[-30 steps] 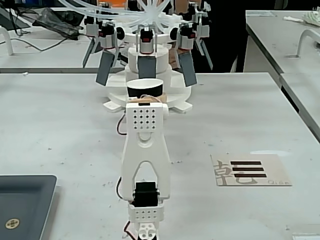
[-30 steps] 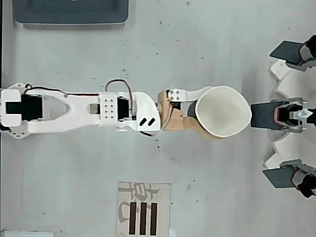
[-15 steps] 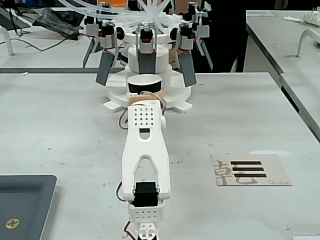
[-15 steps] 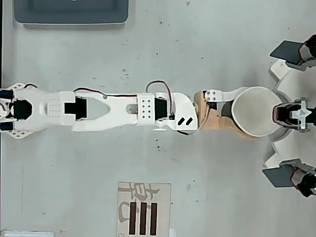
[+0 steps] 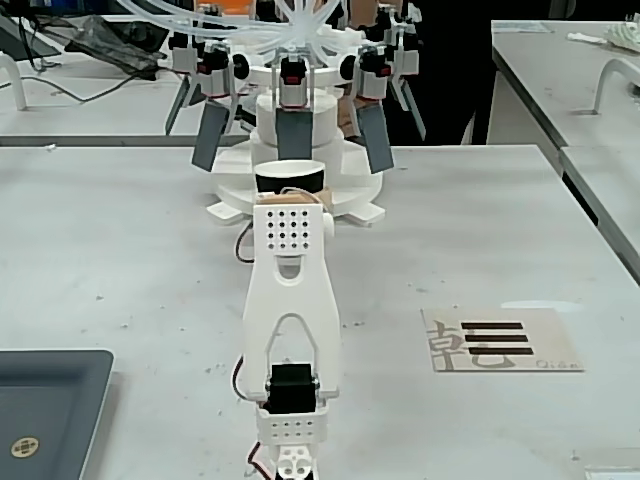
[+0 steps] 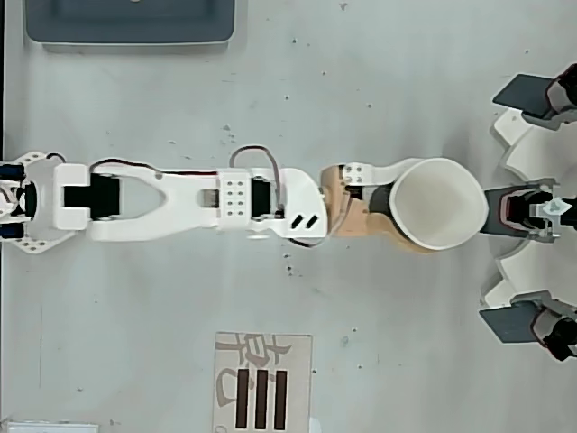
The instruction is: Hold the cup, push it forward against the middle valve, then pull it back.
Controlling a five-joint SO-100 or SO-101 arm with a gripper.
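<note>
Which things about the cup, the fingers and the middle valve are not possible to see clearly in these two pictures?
- Fixed view: the arm's white head hides the fingers and the lower cup.
- Overhead view: the cup covers the fingers' tips, so the grip is partly hidden.
- Contact between cup and middle valve: neither view settles it.
- Overhead view: the middle valve is seen only from above.

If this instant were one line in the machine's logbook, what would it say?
tool: shut on cup | cup: upright, at the middle valve | side paddles: untouched | phase: push

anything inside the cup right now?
Overhead view shows the black-walled, white-rimmed cup with a bare pale interior, nothing in it. The fixed view, from behind the arm, shows only its rim and wall, not the inside.
</note>
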